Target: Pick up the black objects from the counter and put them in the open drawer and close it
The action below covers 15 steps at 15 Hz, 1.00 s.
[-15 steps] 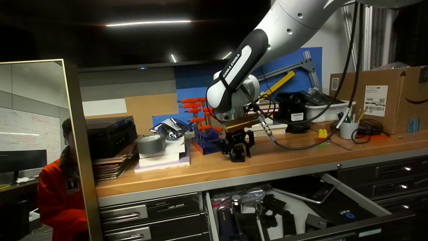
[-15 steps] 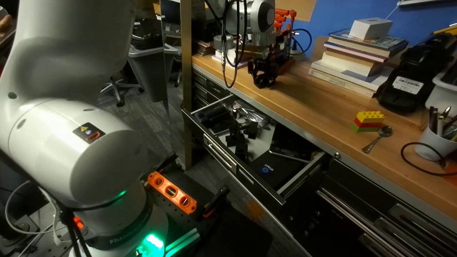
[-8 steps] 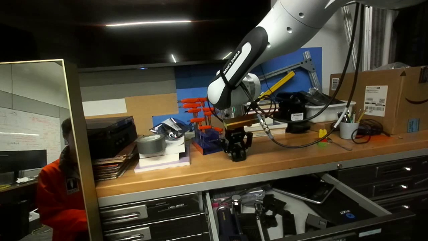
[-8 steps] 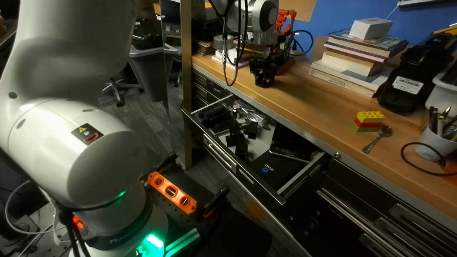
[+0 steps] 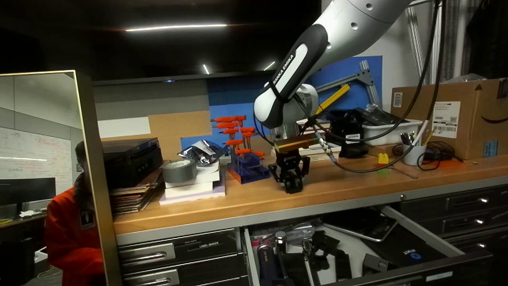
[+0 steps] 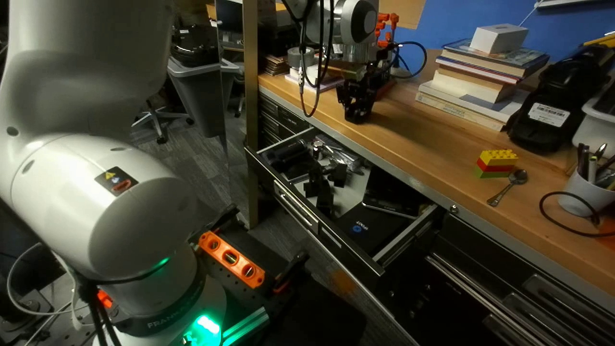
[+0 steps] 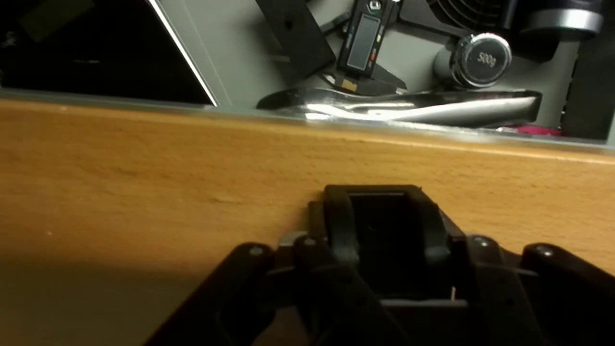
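Tool clamped on 1 black object over the bench near its front edge; contact with it unclear. Drawer stands open below, more black pieces lying inside.

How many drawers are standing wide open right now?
1: the wide drawer, pulled out below the counter. The LABEL MAKER drawer beside it looks shut. Others beneath it may be hidden.
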Available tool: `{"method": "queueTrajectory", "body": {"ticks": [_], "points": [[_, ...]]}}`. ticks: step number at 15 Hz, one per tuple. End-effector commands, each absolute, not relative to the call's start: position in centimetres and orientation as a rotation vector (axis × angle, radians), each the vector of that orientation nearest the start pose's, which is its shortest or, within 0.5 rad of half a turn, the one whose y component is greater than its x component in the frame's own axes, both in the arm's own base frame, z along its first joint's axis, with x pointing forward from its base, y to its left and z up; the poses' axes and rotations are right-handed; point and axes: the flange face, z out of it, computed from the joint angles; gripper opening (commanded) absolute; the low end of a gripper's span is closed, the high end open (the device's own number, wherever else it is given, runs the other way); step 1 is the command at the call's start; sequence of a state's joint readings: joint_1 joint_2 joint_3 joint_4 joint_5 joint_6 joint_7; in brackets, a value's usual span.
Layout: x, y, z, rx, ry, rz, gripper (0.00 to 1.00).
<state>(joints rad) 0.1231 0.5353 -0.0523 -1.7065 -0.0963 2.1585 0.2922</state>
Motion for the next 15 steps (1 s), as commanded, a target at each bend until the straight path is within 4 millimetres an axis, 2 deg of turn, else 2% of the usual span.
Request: {"method": "queueTrajectory", "body": {"ticks": [1, 8, 12, 15], "points": [[61.2, 2.4, 29.2, -3.251, 0.256, 0.154, 0.26], [53.2, -2.3, 30.1, -3.2, 0.21, 0.24, 0.26], [50.0, -4.7, 28.6, -3.115, 0.103, 0.245, 0.26], [48.6, -5.9, 25.9, -3.008, 0.01, 0.271, 0.26]]}}
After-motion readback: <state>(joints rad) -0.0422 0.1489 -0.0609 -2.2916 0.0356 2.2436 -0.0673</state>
